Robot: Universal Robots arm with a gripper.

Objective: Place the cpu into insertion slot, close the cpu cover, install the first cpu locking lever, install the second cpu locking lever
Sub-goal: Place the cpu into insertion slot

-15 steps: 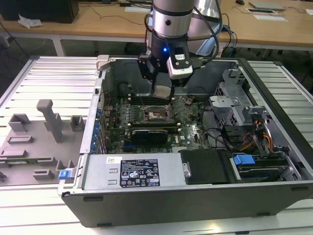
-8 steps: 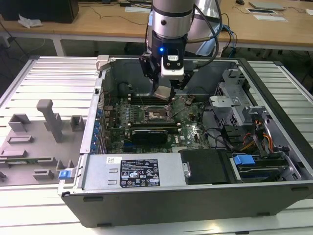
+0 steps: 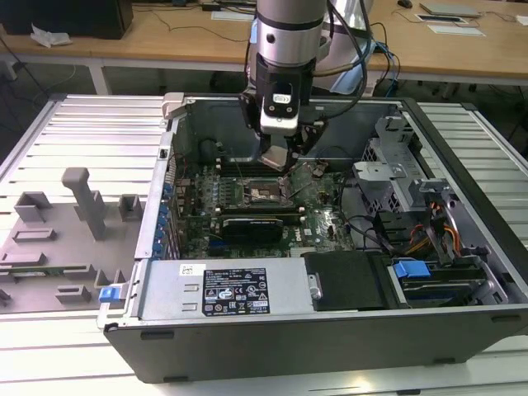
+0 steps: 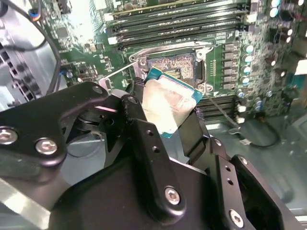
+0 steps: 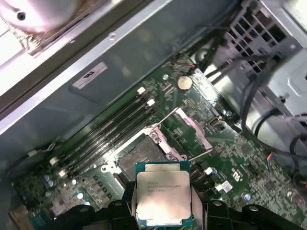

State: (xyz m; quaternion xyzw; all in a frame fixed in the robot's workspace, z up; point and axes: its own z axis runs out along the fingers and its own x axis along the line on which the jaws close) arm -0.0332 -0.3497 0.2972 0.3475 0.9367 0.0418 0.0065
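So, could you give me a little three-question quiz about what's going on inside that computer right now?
1. True or false: the gripper is holding the chip.
2. Fill in: the socket on the green board is ___ (empty or filled).
3. Where is the chip? A) seated in the socket B) held in the air over the board C) lying flat on the board

Key: 1 true; 2 empty; 3 B.
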